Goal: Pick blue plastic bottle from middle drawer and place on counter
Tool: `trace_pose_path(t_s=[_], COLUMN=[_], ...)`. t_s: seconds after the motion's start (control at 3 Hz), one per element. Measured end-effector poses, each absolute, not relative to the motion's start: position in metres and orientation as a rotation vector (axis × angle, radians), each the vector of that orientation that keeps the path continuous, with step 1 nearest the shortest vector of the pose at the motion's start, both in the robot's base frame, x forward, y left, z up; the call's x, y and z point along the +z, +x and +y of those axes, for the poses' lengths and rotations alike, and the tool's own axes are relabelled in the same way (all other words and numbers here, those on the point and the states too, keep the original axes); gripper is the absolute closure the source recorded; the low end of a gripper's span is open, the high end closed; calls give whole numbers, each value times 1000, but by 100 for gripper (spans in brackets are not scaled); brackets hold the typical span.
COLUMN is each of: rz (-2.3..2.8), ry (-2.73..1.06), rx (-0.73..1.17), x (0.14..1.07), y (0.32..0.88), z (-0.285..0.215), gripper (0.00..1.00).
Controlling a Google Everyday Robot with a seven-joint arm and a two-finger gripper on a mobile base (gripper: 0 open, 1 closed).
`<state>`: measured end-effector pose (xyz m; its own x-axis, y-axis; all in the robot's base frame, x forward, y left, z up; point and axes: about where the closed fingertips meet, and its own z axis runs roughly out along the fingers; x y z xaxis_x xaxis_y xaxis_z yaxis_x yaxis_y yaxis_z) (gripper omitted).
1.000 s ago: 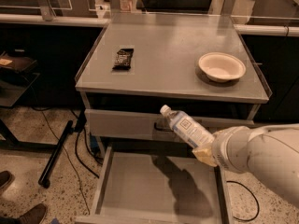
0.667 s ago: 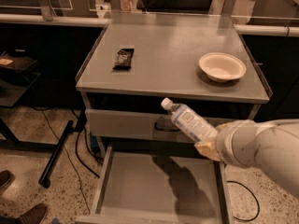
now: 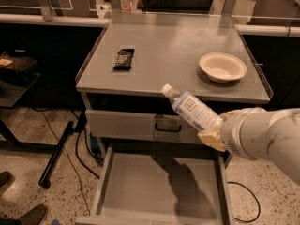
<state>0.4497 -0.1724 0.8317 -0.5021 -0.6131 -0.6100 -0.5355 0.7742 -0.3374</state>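
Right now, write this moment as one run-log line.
hand: grips blue plastic bottle above open middle drawer | bottle: tilted, cap toward counter | placing: not yet

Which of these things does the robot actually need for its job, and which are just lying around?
Job: bottle, held by the gripper above the open drawer; counter.
Lying about: bowl and dark packet, both on the counter.
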Motion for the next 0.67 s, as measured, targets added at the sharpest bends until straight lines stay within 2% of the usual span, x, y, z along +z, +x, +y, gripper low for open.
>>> trace_pose_path(t_s=[0.67], rz=[2198], ry=[-822], rx=[-141], x=[857], y=[497], z=[-182], gripper=[100])
